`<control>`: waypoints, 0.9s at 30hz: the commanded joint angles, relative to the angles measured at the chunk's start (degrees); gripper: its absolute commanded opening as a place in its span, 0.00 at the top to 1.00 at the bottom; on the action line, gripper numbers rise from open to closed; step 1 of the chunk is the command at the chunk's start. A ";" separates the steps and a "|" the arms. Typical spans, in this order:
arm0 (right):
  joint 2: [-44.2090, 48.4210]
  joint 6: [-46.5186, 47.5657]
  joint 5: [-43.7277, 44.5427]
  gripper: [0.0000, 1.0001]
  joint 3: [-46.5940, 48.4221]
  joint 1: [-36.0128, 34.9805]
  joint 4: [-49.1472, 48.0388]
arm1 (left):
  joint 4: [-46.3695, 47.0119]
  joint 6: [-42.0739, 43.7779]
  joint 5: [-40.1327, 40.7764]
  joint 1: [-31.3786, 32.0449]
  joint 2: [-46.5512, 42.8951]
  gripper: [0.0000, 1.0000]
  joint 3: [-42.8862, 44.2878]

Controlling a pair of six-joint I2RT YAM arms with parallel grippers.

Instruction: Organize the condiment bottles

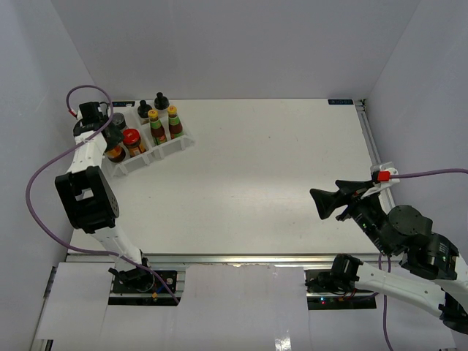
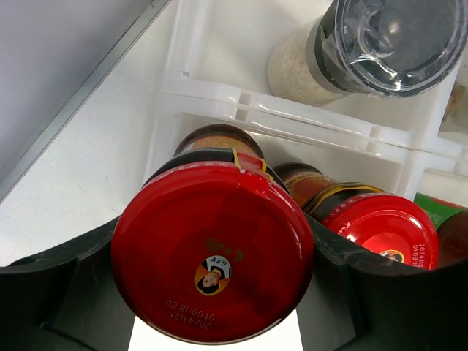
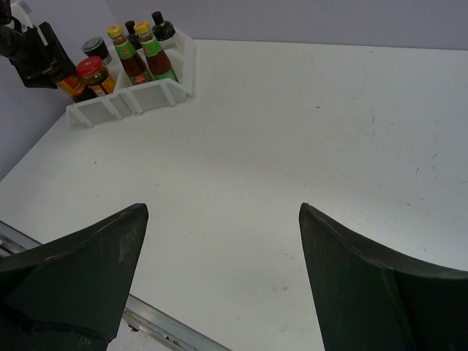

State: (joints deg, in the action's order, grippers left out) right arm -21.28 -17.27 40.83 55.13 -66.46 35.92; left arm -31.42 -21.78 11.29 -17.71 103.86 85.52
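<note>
My left gripper [image 1: 111,142] reaches down into the white plastic tray [image 1: 157,156] at the back left. Its jaws are shut on a red-lidded jar [image 2: 212,259], one black finger [image 2: 80,270] pressed to each side of the lid. Whether that jar rests on the tray floor I cannot tell. A second red-lidded jar [image 2: 384,230] stands right beside it. The dark-lidded jar [image 2: 395,40] is in the compartment behind. Two yellow-capped bottles [image 1: 153,124] and two black-capped shakers [image 1: 161,101] fill the tray's right side. My right gripper [image 1: 319,203] hovers open over bare table, far from the tray.
White walls close in the table on the left, back and right. The tray [image 3: 139,95] lies close to the left wall. A metal rail [image 3: 157,325] runs along the near table edge, just below the right gripper [image 3: 223,212].
</note>
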 commanded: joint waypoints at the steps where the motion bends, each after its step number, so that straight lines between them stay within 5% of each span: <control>1: 0.95 1.49 1.99 0.10 -0.44 -0.17 -2.10 | 3.64 -1.14 1.94 0.26 -0.87 1.00 0.97; 6: 1.44 1.93 2.77 0.10 -0.65 -0.17 -2.11 | 3.12 -1.52 2.10 0.78 0.03 0.88 1.49; 14: 2.04 2.86 3.32 0.10 -0.50 -0.17 -2.32 | 1.27 -1.98 3.18 1.10 1.70 0.41 3.59; 21: 1.83 3.38 3.74 0.10 -1.09 -0.17 -2.71 | -1.35 -1.94 4.04 1.18 2.04 0.26 6.69; 24: 1.50 3.21 3.47 0.10 -0.80 -0.17 -2.70 | -2.56 -1.95 4.53 1.18 1.68 0.05 8.50; 27: 1.51 3.08 3.69 0.10 -0.68 -0.17 -2.57 | -4.39 -1.82 3.96 1.10 1.52 0.02 10.58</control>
State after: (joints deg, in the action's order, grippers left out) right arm -19.70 -14.80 43.17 54.46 -66.46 35.83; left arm -36.27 -23.41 13.50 -16.51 108.34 90.53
